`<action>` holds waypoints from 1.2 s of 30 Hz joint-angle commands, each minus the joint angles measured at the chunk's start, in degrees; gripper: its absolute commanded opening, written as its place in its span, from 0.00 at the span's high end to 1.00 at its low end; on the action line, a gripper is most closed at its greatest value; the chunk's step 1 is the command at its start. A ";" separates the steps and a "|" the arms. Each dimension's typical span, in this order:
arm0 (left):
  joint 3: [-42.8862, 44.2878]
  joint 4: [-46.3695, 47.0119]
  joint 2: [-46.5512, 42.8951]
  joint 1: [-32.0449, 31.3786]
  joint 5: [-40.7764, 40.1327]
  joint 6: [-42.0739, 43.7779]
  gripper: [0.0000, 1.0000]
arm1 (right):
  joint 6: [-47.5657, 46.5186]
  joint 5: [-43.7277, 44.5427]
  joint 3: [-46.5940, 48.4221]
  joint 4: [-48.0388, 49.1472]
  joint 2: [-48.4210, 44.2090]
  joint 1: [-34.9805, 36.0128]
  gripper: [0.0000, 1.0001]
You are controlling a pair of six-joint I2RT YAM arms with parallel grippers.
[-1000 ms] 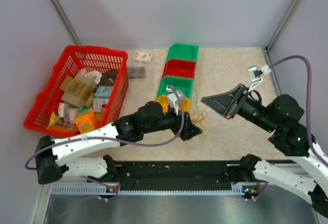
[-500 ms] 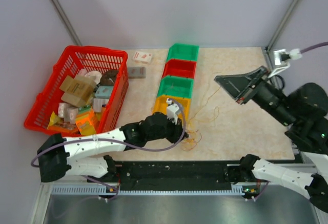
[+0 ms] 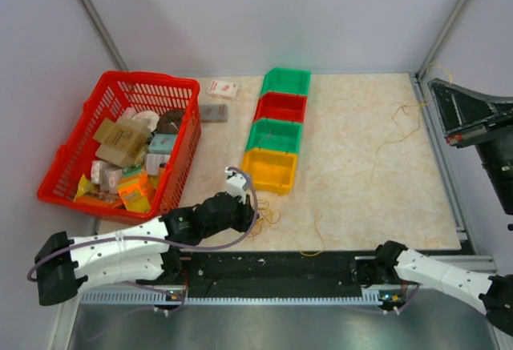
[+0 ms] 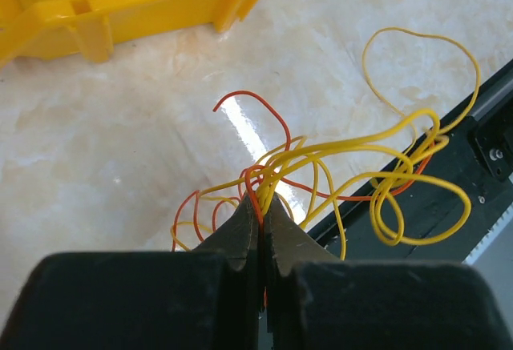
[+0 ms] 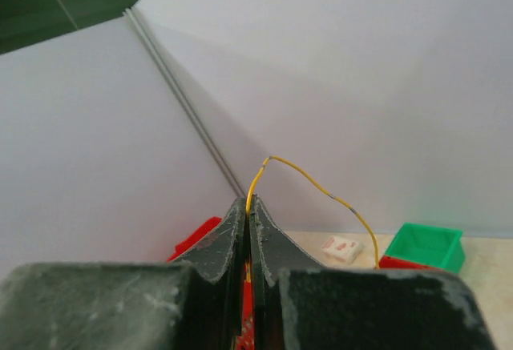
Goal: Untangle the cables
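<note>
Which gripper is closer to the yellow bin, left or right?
Left. The left gripper is just on the near side of the yellow bin, shut on the cable tangle. The right gripper is far off at the right edge, pinching one yellow cable.

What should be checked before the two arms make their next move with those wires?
1. Left jaws shut on the cable tangle: ok.
2. Right jaws shut on one yellow cable, raised high: ok.
3. That cable free of the tangle: cannot tell, too thin to trace.
4. Tangle apart from the yellow bin: ok.
5. Loops off the black rail at the table edge: not ok, one reaches over it.
</note>
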 commanded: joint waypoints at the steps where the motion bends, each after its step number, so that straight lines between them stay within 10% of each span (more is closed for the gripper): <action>1: 2.09 -2.32 -2.81 0.09 -3.73 0.15 1.00 | -2.09 4.34 -6.30 -0.98 -0.88 0.58 1.00; 16: -2.57 -9.27 -15.21 0.27 -6.99 -3.01 1.00 | 5.30 -22.19 -24.08 12.63 12.56 0.57 1.00; 36: -6.53 -9.88 -22.42 0.27 -5.94 -2.22 1.00 | -12.10 -27.83 -31.81 21.16 20.49 0.40 1.00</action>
